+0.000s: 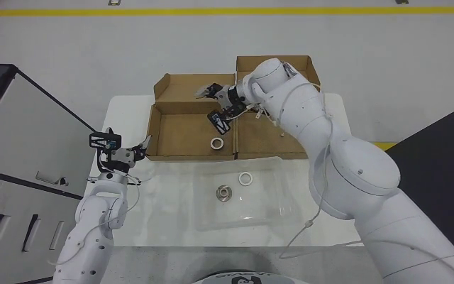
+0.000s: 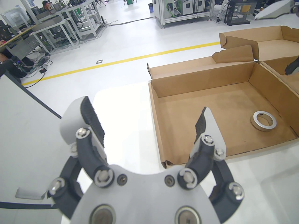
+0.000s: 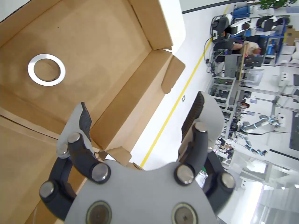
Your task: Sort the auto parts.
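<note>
Tabletop: white tabletop (image 1: 333,121), with workshop floor and a yellow line (image 1: 213,11) behind it. Two open cardboard boxes stand side by side at the far side, and a clear plastic sheet (image 1: 273,209) lies nearer the robot.
Left box (image 1: 177,135): holds one metal ring (image 1: 217,144), lying flat on the box floor near the wall next to the right box (image 1: 273,138).
Parts on sheet: a white ring (image 1: 245,178) and a metal hub-like part (image 1: 224,192), near each other and apart.
Right claw (image 1: 211,106): jaws spread, nothing between them. It hangs above the far side of the left box. The metal ring lies below it and toward the robot, well clear of both fingers.
Left claw (image 1: 120,142): jaws spread, nothing held. It sits over bare tabletop just beside the left box's outer wall, with the metal ring across the box from it.
Why so (judgement): probably one box per part type. The flat ring reads as sorted, and the open right claw above it fits a release.
Remaining (judgement): the two parts on the sheet are not yet sorted.
</note>
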`<control>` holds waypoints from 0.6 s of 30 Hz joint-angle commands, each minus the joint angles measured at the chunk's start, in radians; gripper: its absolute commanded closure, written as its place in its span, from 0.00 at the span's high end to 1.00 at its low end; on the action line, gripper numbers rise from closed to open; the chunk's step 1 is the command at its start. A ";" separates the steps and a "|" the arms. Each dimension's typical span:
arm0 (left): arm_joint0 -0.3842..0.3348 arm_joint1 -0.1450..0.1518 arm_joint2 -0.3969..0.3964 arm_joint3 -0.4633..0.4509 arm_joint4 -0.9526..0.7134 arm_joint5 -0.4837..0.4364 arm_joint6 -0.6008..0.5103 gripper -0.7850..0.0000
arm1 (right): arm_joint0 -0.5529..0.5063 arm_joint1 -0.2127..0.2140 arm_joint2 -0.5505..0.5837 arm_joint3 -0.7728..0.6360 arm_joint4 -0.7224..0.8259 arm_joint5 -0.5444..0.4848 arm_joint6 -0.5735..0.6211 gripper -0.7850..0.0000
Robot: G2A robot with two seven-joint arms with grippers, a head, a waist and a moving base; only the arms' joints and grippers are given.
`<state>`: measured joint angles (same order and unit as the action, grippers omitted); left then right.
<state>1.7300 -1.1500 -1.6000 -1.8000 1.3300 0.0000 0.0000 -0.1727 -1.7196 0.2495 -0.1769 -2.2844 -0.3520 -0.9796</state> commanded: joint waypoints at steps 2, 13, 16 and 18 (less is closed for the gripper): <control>0.000 0.000 0.000 0.000 0.000 0.000 0.000 1.00 | 0.007 0.018 0.011 -0.001 0.019 0.061 -0.039 1.00; 0.000 0.000 0.000 0.000 0.000 0.000 0.000 1.00 | 0.014 0.091 0.047 -0.074 0.063 0.208 -0.127 1.00; 0.000 0.000 0.000 0.000 0.000 0.000 0.000 1.00 | 0.004 0.118 0.055 -0.118 0.065 0.228 -0.135 1.00; 0.000 0.000 0.000 0.000 0.000 0.000 0.000 1.00 | -0.005 0.138 0.061 -0.158 0.062 0.239 -0.134 1.00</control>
<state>1.7300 -1.1500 -1.6000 -1.8000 1.3300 0.0000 0.0000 -0.1732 -1.5916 0.3080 -0.3156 -2.2204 -0.1181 -1.1154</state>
